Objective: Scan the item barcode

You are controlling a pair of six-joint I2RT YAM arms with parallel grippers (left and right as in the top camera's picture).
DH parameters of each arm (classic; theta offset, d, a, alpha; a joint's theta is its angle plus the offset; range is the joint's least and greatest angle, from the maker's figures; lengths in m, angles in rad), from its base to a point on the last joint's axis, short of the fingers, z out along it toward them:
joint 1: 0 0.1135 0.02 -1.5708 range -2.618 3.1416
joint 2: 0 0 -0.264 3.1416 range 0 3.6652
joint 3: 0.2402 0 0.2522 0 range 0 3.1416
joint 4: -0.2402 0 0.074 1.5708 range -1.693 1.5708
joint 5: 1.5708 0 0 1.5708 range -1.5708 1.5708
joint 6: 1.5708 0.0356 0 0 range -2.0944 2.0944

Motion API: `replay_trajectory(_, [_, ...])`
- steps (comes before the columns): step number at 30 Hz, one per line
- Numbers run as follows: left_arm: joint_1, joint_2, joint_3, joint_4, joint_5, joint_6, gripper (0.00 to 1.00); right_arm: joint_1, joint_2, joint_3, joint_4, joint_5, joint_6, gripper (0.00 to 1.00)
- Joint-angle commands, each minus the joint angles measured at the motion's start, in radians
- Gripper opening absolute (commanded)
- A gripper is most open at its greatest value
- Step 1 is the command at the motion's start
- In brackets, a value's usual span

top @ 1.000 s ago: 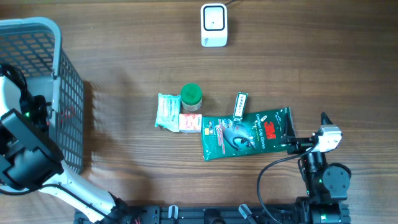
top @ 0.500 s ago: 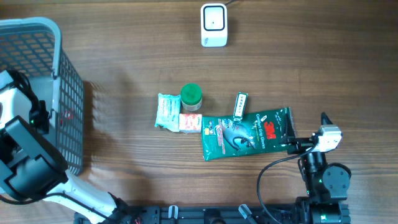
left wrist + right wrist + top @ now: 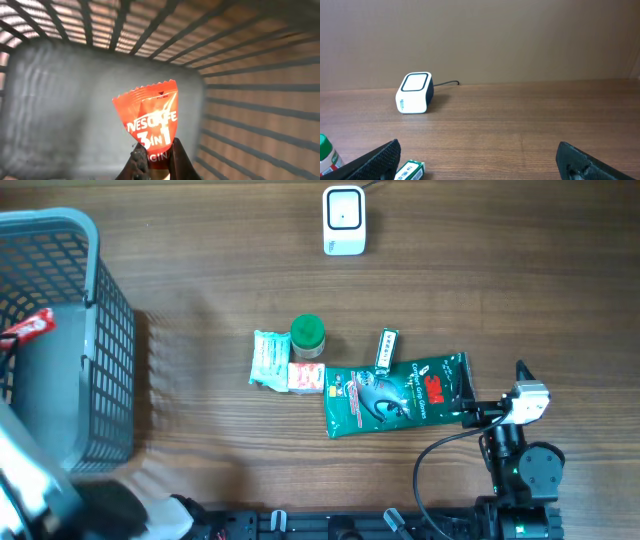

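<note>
Pinching the lower end of a red Nescafé 3in1 foil sachet (image 3: pixel 150 122) between the pressed-together jaws of the left gripper (image 3: pixel 156 162).

Holding that sachet upright, print toward the wrist camera, over the inside of the grey plastic lattice basket (image 3: pixel 95 290) at the upper left of the overhead frame, well apart from the white box-shaped barcode scanner (image 3: pixel 343 220) at top centre. Spreading the jaws of the right gripper (image 3: pixel 477 150) wide at the lower right of the overhead frame, gripping nothing, just beside the right end of the flat green 3M pouch (image 3: pixel 395 395). Showing at mid-frame a loose cluster beside that pouch: a green-lidded round jar (image 3: pixel 307 335), a white-and-green crinkled packet (image 3: pixel 268 358), a small pink packet (image 3: pixel 306 377) and a small green-and-white box (image 3: pixel 387 348).
</note>
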State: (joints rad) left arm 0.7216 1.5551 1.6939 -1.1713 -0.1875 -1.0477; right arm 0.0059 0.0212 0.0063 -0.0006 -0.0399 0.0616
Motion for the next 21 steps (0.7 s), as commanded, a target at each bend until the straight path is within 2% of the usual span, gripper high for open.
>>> replay_trajectory(1, [-0.001,-0.138,0.003,-0.043,0.168,0.021,0.04,0.004,-0.004,-0.001,0.003,0.014,-0.009,1.00])
replay_trajectory(5, [-0.062,-0.282,0.002,-0.113,0.376,0.029,0.04,0.004,-0.004,-0.001,0.003,0.014,-0.009,1.00])
replay_trajectory(7, [-0.151,-0.339,0.002,-0.131,0.388,0.064,0.04,0.004,-0.004,-0.001,0.003,0.014,-0.009,1.00])
replay_trajectory(10, [-0.398,-0.395,-0.010,-0.170,0.255,0.076,0.04,0.004,-0.004,-0.001,0.003,0.014,-0.009,0.99])
replay_trajectory(15, [-0.787,-0.388,-0.096,-0.222,0.042,0.049,0.04,0.004,-0.004,-0.001,0.003,0.013,-0.009,1.00])
replay_trajectory(18, [-0.961,-0.383,-0.222,-0.232,-0.086,-0.068,0.04,0.004,-0.004,-0.001,0.003,0.014,-0.009,1.00])
replay_trajectory(21, [-1.077,-0.383,-0.409,-0.209,-0.170,-0.203,0.04,0.004,-0.004,-0.001,0.003,0.014,-0.009,1.00])
